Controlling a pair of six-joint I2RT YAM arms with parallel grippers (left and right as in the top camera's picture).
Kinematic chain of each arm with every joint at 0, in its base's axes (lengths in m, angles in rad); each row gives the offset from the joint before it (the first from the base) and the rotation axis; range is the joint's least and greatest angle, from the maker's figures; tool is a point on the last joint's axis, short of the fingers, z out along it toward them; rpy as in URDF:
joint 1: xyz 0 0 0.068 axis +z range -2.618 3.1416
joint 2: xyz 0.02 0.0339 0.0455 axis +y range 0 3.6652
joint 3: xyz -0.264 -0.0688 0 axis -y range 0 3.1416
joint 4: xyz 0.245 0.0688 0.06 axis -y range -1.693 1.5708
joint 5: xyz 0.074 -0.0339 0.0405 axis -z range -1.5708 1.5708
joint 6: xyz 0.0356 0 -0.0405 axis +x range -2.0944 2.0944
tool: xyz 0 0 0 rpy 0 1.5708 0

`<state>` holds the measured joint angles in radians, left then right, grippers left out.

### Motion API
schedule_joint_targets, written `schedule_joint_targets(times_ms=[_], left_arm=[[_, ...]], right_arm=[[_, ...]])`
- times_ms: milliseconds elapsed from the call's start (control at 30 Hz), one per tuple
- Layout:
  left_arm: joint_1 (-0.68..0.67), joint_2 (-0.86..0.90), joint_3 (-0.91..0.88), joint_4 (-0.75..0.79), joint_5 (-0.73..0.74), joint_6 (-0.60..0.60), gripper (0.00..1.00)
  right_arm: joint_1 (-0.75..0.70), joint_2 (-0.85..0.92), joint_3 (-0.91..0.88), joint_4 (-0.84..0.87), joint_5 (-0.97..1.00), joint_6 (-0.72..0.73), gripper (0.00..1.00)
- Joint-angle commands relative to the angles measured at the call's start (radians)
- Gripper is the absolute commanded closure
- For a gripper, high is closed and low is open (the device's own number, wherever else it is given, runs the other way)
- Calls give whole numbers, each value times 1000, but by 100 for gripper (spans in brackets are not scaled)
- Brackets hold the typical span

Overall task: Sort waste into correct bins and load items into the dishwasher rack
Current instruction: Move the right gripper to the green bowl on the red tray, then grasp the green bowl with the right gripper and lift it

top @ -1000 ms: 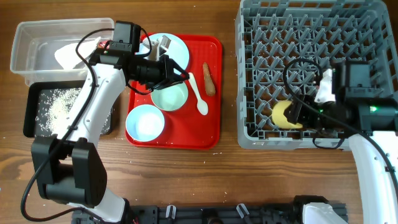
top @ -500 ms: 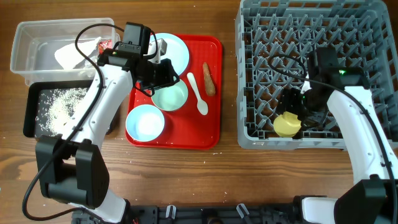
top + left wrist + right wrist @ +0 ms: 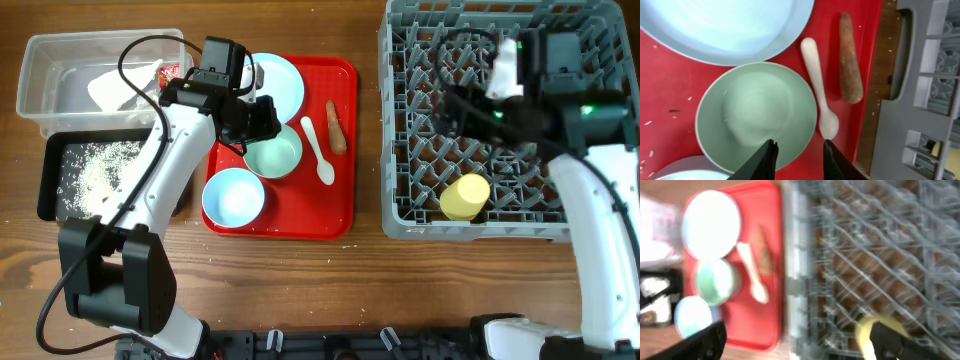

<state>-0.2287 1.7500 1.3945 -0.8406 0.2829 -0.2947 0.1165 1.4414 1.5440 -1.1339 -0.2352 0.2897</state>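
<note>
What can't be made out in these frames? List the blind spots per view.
Right wrist view: all motion-blurred; yellow cup is a smear, dishwasher rack pegs indistinct.
Overhead: left arm hides part of the pale blue plate and the top rim of the pale green bowl.
Left wrist view: light blue bowl cut off by bottom edge; left hand contact with the green rim unclear.
</note>
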Motion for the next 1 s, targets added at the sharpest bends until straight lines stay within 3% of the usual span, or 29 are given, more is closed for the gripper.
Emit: schedule_joint_targets(times_ms=[0,100,167,200,433,533,633,667,833,967], left_arm=[[39,-38,76,-64,-34,-5,69],[108,-93,161,-129,-38,-1,64],[158,-136,166,-117,-39,-2,43],[179,-148,166,-114,-38,-2,36],[307,-159,165,-135,-38,-2,12],[337,-159,165,-146,-39,-2,7],[338,-159,165,-153,-49,-2,5],[338,-159,164,-153,-49,-2,0],[338,-159,164,-152,-49,-2,0],[338,-159,164,-152,-49,-2,0]], right_arm=[[145,30,11,114,-50,62,9],[281,134,11,265,-42,153,22],[363,234,11,370,-42,205,28],[391,275,11,409,-37,224,31],[496,575,11,566,48,397,41],[496,645,11,567,48,398,44],[504,667,11,568,55,399,57],[510,673,11,568,57,398,62],[537,724,11,569,60,402,64],[536,727,12,572,64,415,78]])
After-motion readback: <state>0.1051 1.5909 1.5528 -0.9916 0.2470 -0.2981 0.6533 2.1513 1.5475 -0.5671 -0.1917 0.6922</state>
